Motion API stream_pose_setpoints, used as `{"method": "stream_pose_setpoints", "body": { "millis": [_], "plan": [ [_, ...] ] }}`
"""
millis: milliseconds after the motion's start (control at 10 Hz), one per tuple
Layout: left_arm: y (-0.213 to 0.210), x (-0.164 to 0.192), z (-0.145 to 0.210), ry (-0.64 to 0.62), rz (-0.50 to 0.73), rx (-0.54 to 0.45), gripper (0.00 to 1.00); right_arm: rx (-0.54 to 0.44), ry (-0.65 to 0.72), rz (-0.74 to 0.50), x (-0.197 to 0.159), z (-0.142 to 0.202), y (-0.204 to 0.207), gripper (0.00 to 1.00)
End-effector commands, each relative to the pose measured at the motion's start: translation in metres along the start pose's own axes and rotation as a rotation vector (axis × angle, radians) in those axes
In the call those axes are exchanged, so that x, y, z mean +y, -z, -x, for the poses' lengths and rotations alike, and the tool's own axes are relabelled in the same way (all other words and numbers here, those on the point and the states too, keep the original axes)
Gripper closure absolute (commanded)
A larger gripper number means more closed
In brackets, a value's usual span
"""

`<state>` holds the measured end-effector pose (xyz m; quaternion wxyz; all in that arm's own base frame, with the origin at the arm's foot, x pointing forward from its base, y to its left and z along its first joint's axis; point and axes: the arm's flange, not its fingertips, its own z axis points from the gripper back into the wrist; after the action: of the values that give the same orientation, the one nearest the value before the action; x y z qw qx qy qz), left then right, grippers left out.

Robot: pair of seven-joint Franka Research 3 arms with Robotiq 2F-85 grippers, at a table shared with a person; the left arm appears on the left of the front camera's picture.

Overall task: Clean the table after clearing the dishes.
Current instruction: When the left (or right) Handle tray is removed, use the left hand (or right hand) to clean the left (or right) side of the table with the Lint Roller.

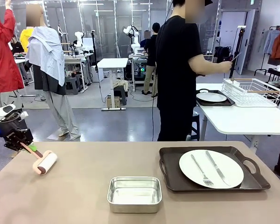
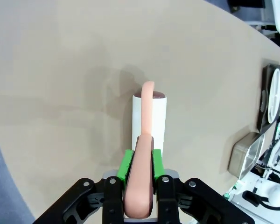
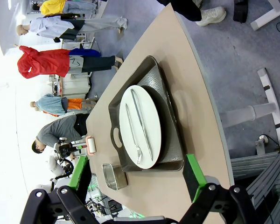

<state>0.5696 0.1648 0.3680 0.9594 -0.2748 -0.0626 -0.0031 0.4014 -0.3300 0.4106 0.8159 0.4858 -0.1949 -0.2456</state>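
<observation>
Plain beige-brown table (image 1: 74,196); dark brown tray (image 1: 170,179) at three o'clock carries a white plate (image 1: 233,170); silvery steel pan (image 1: 134,192) at six; pink-handled white lint roller (image 1: 45,163) at nine.

Left edge of beige desk (image 1: 84,186): left tool (image 1: 30,146) clamped on pink handle of roller (image 1: 45,162), roll end just above desk top. Near front edge, centre: rectangular steel pan (image 1: 134,193). Right of pan, apart from it: dark tray (image 1: 175,182) carrying white plate (image 1: 209,168); fork (image 1: 201,171) and knife (image 1: 218,168) side by side on plate. Beyond far side: person (image 1: 177,74) in black, turned toward white desk (image 1: 242,119) bearing second tray (image 1: 227,102), second plate (image 1: 211,97), wire rack (image 1: 252,92).
</observation>
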Motion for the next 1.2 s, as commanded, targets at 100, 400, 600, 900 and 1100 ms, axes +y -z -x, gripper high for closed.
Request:
{"method": "stream_pose_setpoints", "body": {
  "millis": [100,400,600,900,1100],
  "plan": [
    [-0.008,0.019,-0.006,0.009,-0.071,-0.019,0.78,-0.002,-0.003,-0.003,0.002,0.000,0.000,0.00],
    [-0.046,-0.022,0.008,0.061,-0.128,-0.061,0.78,-0.002,-0.003,-0.003,0.002,0.000,0.000,0.00],
    [-0.087,-0.052,0.018,0.077,-0.191,-0.132,0.78,-0.002,-0.003,-0.003,0.002,0.000,0.000,0.00],
    [-0.131,-0.097,0.031,0.129,-0.296,-0.217,0.78,-0.002,-0.003,-0.003,0.002,0.000,0.000,0.00],
    [-0.139,-0.088,0.017,0.130,-0.252,-0.192,0.78,-0.002,-0.003,-0.003,0.002,0.000,0.000,0.00]
  ]
}}
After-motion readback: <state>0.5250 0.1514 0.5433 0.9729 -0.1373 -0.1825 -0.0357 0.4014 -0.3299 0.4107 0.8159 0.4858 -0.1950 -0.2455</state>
